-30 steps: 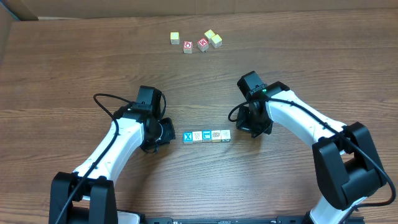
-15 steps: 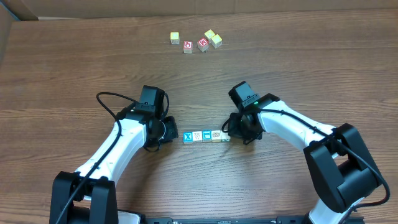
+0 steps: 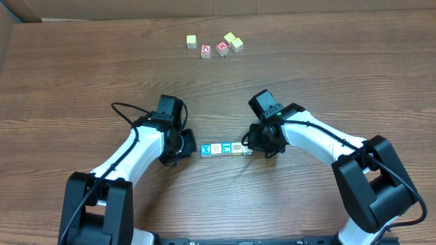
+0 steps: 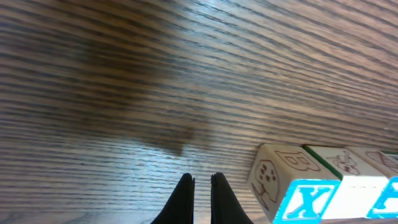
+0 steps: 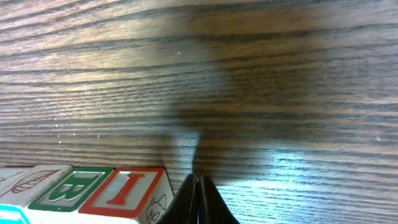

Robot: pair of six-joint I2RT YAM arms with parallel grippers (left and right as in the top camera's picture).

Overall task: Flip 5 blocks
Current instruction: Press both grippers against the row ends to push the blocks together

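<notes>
**Both arms bracket the block row**

The row of five blocks [image 3: 226, 148] lies in a straight line, blue X at its left end. The left gripper [image 3: 184, 144], fingers together and empty, sits just off that end. The right gripper [image 3: 264, 143], pinched shut, is just beside the opposite end. Likely they are squaring the line before flipping. Beyond the row, the spare cubes [image 3: 214, 45] lie close together.
</notes>
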